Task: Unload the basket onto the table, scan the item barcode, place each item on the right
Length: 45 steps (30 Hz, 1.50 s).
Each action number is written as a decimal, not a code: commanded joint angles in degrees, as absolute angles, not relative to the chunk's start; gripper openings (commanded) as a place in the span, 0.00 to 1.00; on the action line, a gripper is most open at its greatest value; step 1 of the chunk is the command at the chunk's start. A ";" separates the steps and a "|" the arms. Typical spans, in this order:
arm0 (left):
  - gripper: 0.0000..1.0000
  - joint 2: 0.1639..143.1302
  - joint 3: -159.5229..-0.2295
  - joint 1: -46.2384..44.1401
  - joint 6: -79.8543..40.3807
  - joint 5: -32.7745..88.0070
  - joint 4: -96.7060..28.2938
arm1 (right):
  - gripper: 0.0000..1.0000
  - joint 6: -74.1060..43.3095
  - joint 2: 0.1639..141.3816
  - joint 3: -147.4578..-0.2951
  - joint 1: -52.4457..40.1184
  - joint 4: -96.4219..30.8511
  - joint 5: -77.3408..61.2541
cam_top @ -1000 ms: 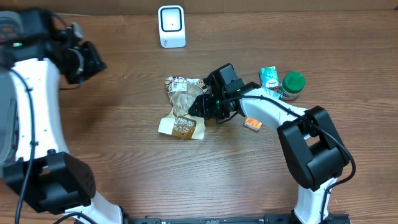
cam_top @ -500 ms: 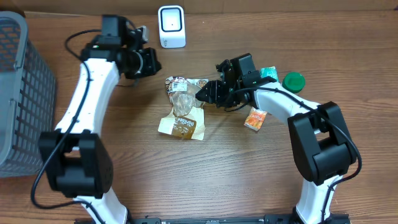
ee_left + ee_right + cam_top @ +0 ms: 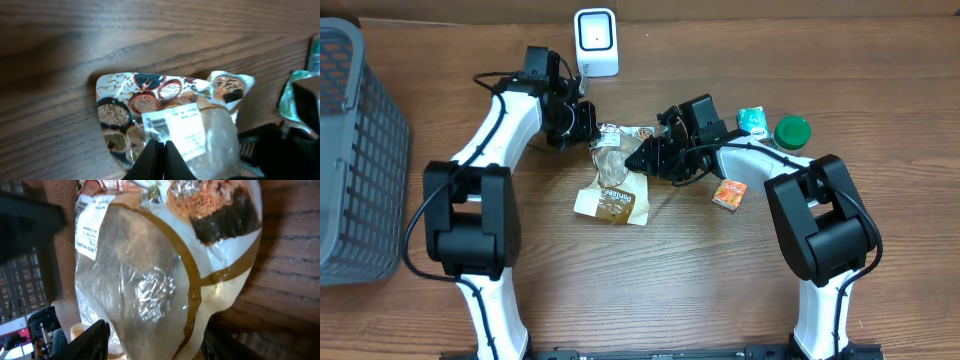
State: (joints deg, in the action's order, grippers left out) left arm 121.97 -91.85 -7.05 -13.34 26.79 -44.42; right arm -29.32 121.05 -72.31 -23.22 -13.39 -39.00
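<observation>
The crinkled clear printed plastic snack bag (image 3: pixel 611 158) sits between the right gripper's (image 3: pixel 642 158) half-spread jaws, grip unclear; the closed, empty left gripper (image 3: pixel 160 149) hovers above its label.

left gripper (image 3: pixel 582 125): swung from far left to snack bag (image 3: pixel 617 165) top edge | orange packet (image 3: pixel 730 192): not moved

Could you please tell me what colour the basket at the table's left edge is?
Grey, with mesh walls; the basket shows best in the overhead view.
</observation>
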 commanded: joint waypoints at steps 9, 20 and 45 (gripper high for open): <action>0.04 126.69 -91.22 -8.08 -11.84 26.37 -44.84 | 0.50 -33.30 124.33 -72.42 -23.57 -11.14 -38.70; 0.04 126.76 -91.22 -8.08 -11.99 24.08 -46.52 | 0.11 -37.91 124.33 -72.42 -25.02 -8.12 -37.17; 0.25 120.62 -117.67 15.79 -5.58 13.56 -76.55 | 0.04 -7.73 96.40 -72.51 -21.21 -26.09 -50.02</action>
State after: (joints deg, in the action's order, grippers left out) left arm 122.21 -116.36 13.19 -6.81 17.17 -75.55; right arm -17.21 107.26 -71.99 -22.09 -22.26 -47.88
